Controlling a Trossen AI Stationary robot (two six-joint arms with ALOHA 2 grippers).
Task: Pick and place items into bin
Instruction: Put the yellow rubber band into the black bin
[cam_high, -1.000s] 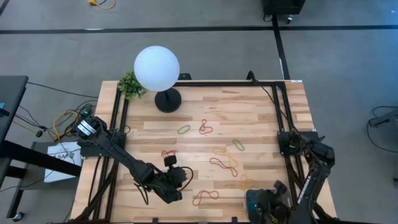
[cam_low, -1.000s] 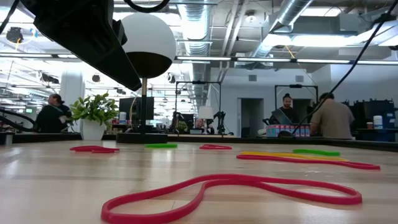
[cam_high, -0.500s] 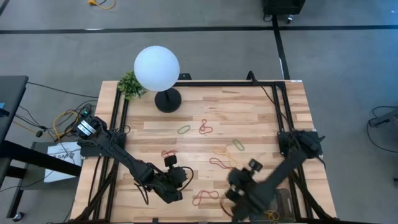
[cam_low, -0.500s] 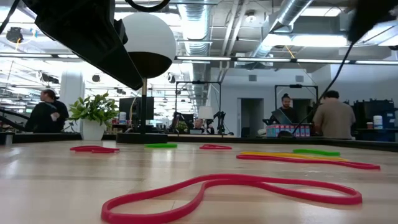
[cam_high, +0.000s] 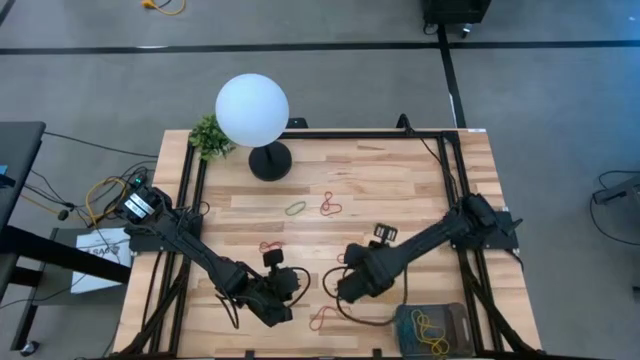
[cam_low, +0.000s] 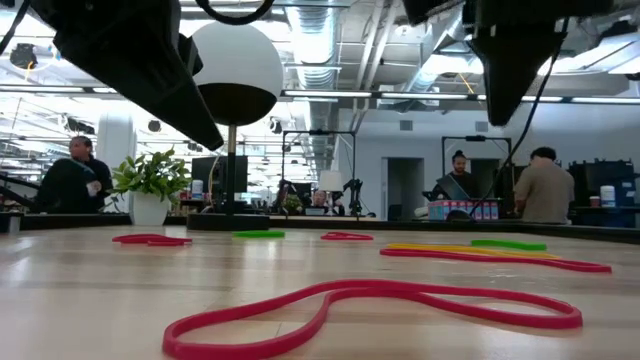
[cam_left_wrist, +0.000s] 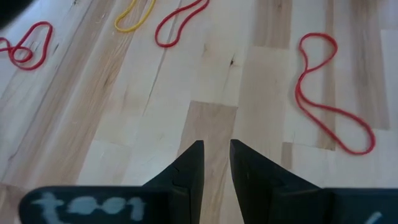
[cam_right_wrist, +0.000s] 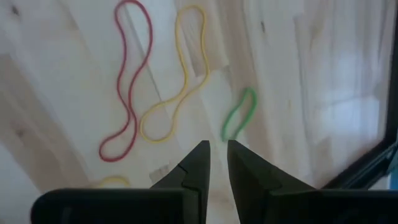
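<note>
Right gripper (cam_high: 352, 285) empty, fingers narrow, near green and yellow bands, likely lining up next pick; left gripper (cam_high: 277, 290) narrow, idle.

The right arm (cam_high: 400, 258) covers some bands near the table (cam_high: 420, 175) centre; the bin (cam_high: 432, 328) at 5 o'clock is cut off by the edge.

The wooden counter (cam_high: 420, 180) carries scattered rubber bands (cam_high: 330, 204), a white globe lamp (cam_high: 252, 110), a small plant (cam_high: 210, 137) and the mesh bin (cam_high: 433, 327) holding yellow bands.
</note>
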